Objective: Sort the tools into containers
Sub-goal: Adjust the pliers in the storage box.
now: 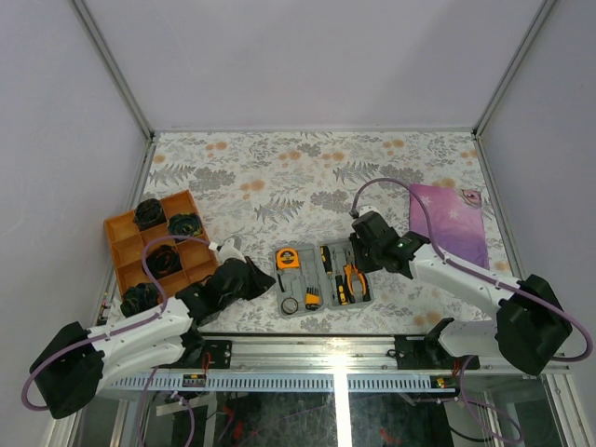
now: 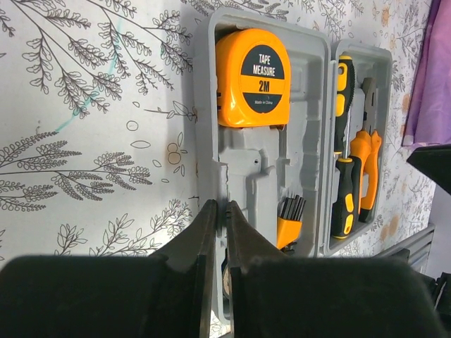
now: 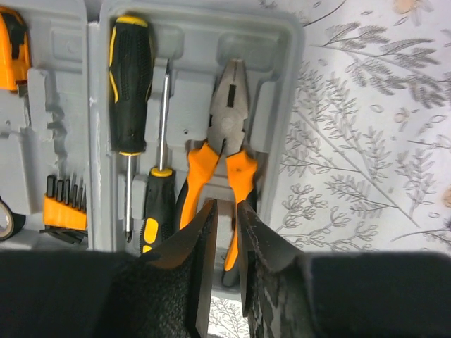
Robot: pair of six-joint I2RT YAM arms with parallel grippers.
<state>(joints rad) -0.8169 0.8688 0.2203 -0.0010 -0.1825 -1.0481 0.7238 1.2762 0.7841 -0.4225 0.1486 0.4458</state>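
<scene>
Robot lab test cell, as I read it from my feeds. Evidence: 2 white arms, left arm [image 1: 140, 331] and right arm [image 1: 466, 284], bolted to aluminium rail [image 1: 307, 346] at near table edge; slotted cable duct [image 1: 279, 382] below; purple cables [image 1: 384, 181] looping free. Plain pale walls [image 1: 307, 56] and metal corner posts [image 1: 112, 67] box in floral-print tabletop [image 1: 279, 177]. On it I see staged props: grey tool case [image 2: 246, 155], orange divider tray [image 1: 119, 228], purple star cloth [image 1: 452, 219]

The case [image 2: 246, 151] lies open on the table [image 1: 279, 177] at 6 o'clock. Left half: tape measure [image 1: 290, 260] at 12, bits [image 1: 312, 298] at 5, tape ring [image 1: 291, 304] at 7. Right half: screwdrivers [image 3: 130, 84] left, pliers [image 3: 224, 141] right. Out at 9, a tray [image 1: 119, 244]; at 2, a cloth [image 1: 452, 219].
</scene>
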